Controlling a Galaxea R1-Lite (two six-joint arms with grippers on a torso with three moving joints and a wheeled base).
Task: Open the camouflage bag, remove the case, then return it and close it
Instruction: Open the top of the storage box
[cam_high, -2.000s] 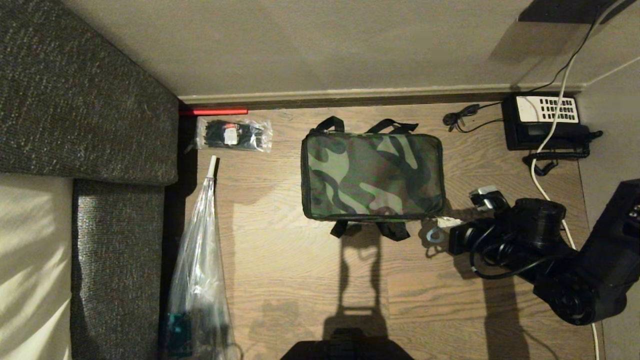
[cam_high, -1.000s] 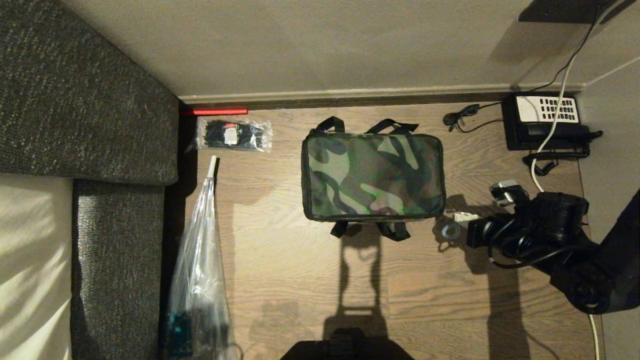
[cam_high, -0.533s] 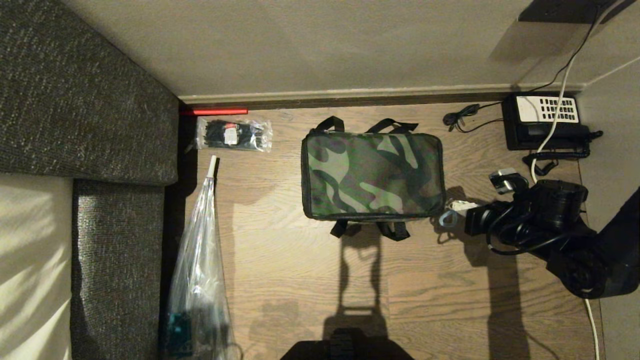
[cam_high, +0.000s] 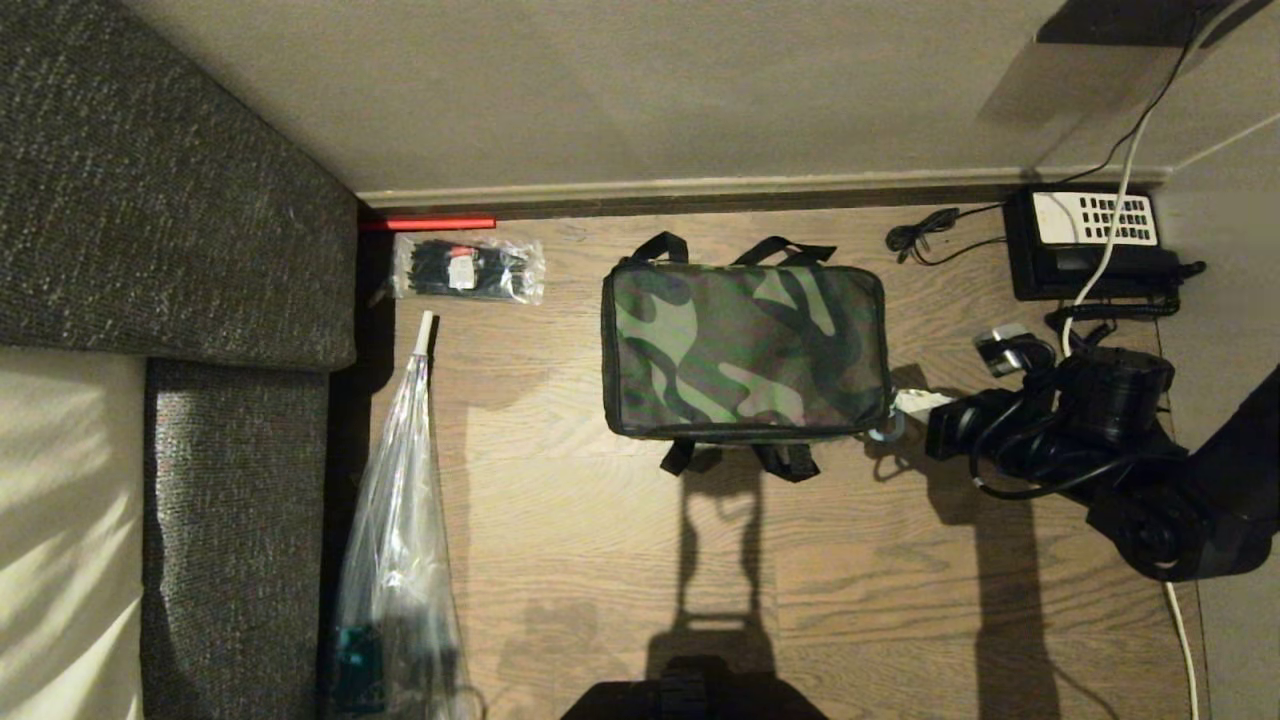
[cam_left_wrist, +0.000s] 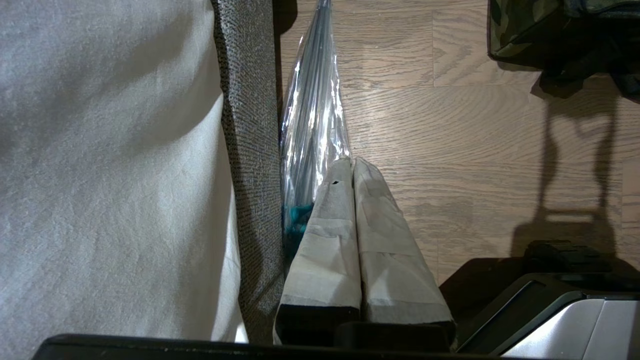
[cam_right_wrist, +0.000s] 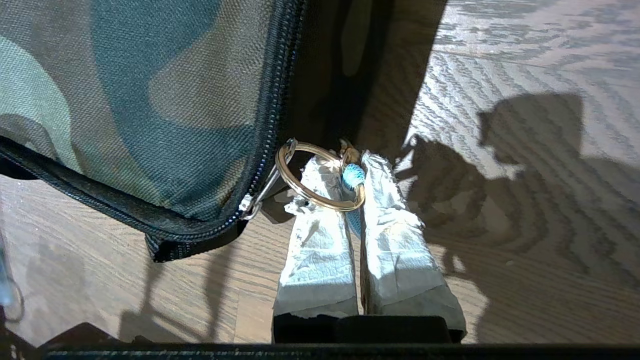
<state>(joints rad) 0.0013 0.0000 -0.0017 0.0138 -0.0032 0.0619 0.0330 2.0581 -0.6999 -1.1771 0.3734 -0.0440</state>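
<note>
The camouflage bag (cam_high: 745, 350) lies zipped on the wooden floor near the wall. The right gripper (cam_right_wrist: 357, 175) has its fingers pinching the metal ring (cam_right_wrist: 320, 176) on the zip puller, the best hold since the soft fabric would likely sag. The left gripper (cam_left_wrist: 352, 167) has its fingers pressed together.

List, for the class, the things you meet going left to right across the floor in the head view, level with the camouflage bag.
Sofa → clear plastic sleeve → camouflage bag → ring on its zip pull → right pincer → telephone.
</note>
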